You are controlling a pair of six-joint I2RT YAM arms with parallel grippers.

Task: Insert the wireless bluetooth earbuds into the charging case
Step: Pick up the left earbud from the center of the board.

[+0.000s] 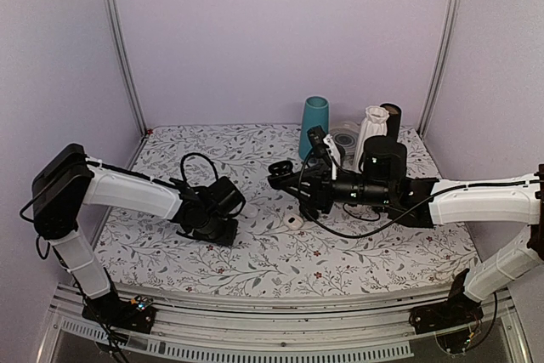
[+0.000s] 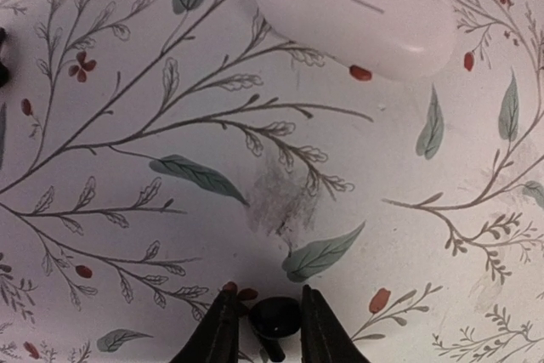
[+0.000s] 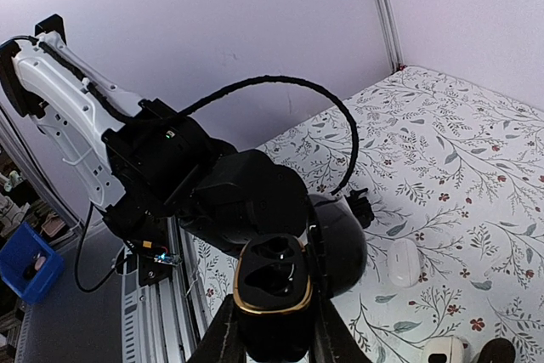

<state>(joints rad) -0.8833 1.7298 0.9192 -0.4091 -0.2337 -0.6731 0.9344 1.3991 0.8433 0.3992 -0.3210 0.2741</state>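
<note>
While the right hand [image 3: 272, 331] clamps the open charging case [image 3: 272, 285], the left hand [image 2: 269, 331] closes on an earbud [image 2: 274, 315].

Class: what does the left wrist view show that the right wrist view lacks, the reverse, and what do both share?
Left wrist only: a tiny black earbud between the open fingers of the left tool. Right wrist only: the open black gold-rimmed charging case held by the right tool, plus the left arm. Both: a white oval case on the floral tablecloth.
</note>
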